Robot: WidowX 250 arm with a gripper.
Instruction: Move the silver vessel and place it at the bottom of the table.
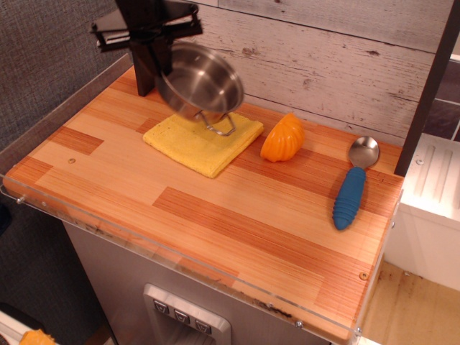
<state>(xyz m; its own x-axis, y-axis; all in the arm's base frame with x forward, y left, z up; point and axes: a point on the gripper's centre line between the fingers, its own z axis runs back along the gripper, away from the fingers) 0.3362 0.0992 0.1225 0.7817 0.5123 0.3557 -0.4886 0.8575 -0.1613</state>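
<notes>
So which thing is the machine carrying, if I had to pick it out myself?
Start at the striped wooden table and find the yellow folded cloth near the back wall. Tilted in the air just above it, held by the black pincer, is the small round shiny steel pot. Unlike the orange toy and the blue-handled spoon, it has wire loop handles.

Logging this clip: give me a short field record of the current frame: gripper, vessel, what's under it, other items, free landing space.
gripper: shut on the rim of the silver vessel, at the back left of the table
silver vessel: lifted and tilted, its opening facing the camera, one wire handle hanging low
yellow cloth: flat on the table, right under the vessel, now bare
orange toy: right of the cloth, apart from it
blue-handled spoon: near the right edge, bowl toward the wall
front strip of table: bare wood along the acrylic edge
</notes>
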